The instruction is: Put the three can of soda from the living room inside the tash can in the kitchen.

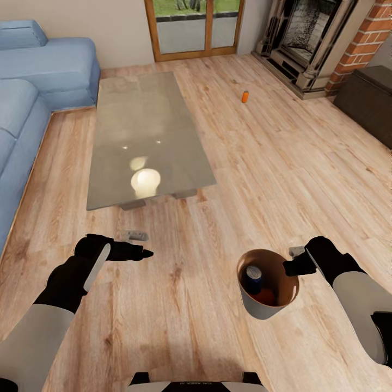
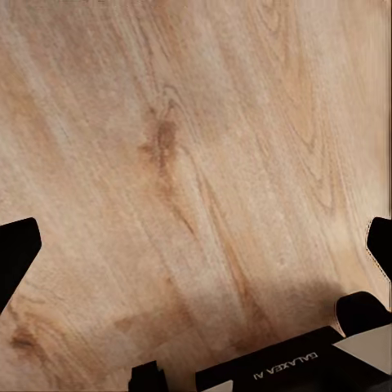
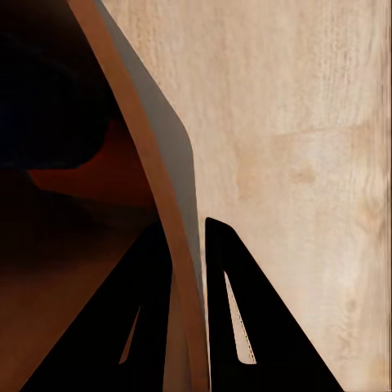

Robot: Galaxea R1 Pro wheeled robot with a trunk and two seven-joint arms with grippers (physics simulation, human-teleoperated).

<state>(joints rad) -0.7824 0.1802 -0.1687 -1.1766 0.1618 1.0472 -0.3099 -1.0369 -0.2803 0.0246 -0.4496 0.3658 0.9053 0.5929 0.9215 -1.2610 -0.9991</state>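
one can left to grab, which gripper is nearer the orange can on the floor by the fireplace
Right, slightly. The right gripper grips the bin rim, with the orange can far ahead. The left gripper hovers open, farther to the left.

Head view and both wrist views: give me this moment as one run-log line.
right gripper: shut on trash can rim | in can: blue soda can, something orange | orange soda can: on floor near fireplace | left gripper: open, empty
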